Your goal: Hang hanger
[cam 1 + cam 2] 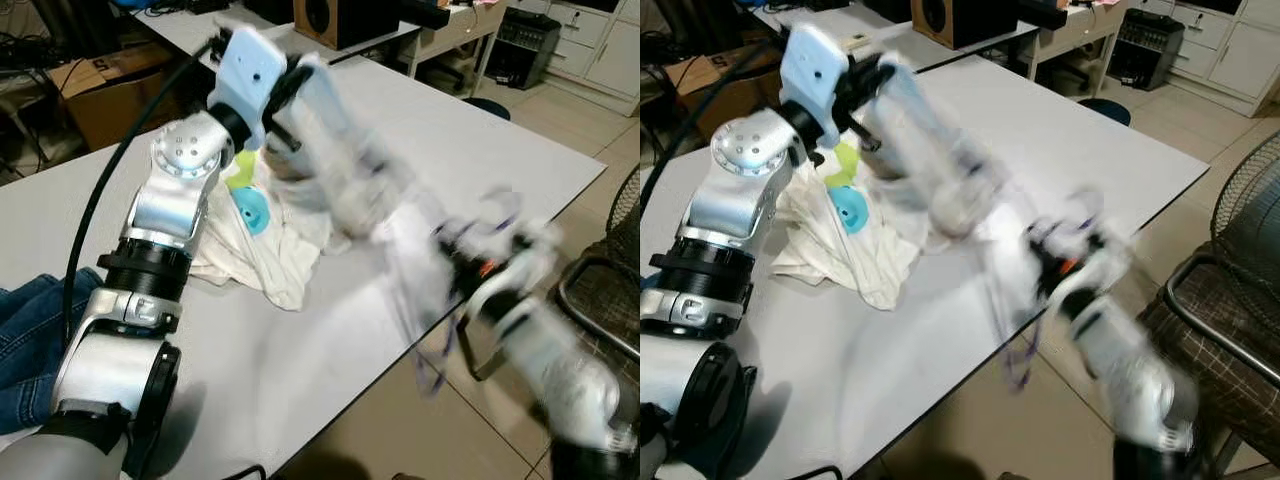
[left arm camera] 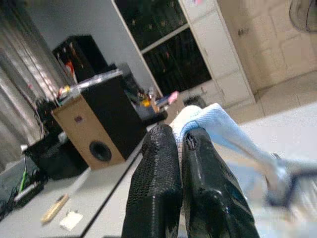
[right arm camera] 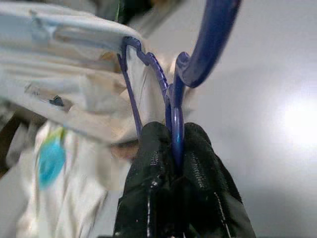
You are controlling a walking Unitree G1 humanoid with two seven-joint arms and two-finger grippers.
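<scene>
- My right tool [image 3: 176, 163] is clenched on the blue hanger [image 3: 171, 99], gripping it just below the hook, with the thin plastic pinched between both fingers.
- My left tool [image 2: 181, 148] is clenched on a fold of pale blue garment [image 2: 223, 129]; its two fingers are pressed together with the cloth coming out at their tips.
- Taking the white bench [image 1: 480, 150] as landmark: the hanger is off its near edge, over the floor, and the garment stretches from there back up above the bench top to my left tool.
- A heap of white cloth [image 1: 265, 245] with a turquoise patch lies on the bench, under my left arm.
- Much of the stretched garment and my right arm is blurred, so I cannot tell how far the hanger sits inside the garment.
- I judge the step in hand is getting the hanger into the garment, lifted clear of the bench, with the hanging itself not yet done.
- A dark metal chair [image 1: 600, 290] stands just beyond the bench's near corner; I see no rail.
- Once the hanger is in, I think I must find a rail or bar, keep the hook free and upward, and let go with my left tool only once the hook bears the weight.
</scene>
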